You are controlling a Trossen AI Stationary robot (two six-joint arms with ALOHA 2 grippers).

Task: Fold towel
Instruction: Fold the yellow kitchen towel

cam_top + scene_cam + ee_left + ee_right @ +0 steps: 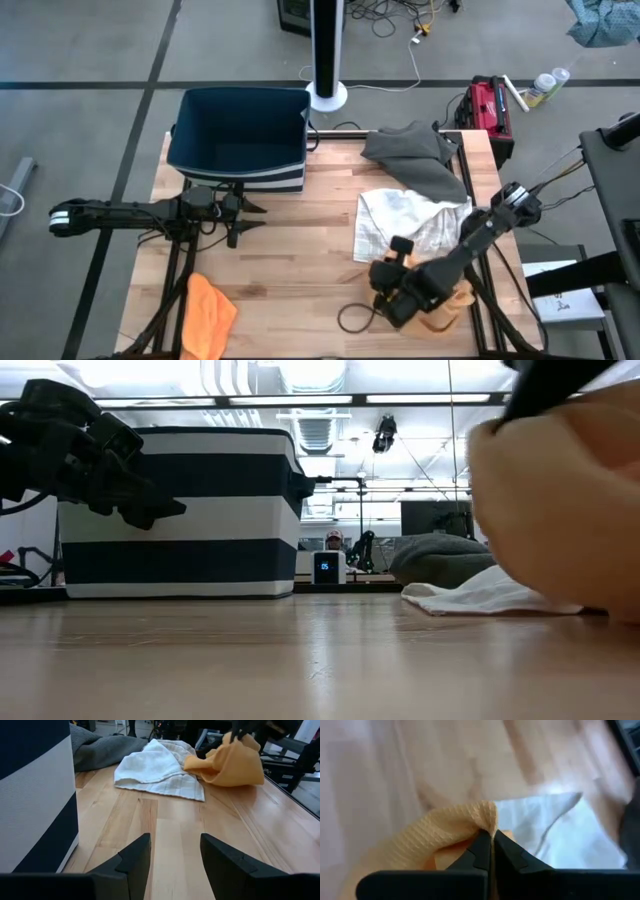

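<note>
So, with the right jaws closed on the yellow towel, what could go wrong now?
1. The right gripper pinches only a small fold of the yellow towel; it may slip out when lifted.
2. The white towel lies right beside it and could be dragged along.
3. The left gripper waits open near the striped bin, too far to help.

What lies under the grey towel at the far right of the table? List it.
Under the grey towel, the white towel's far edge tucks in beneath its near edge. The rest shows only wooden table around it; anything else beneath is covered.
</note>
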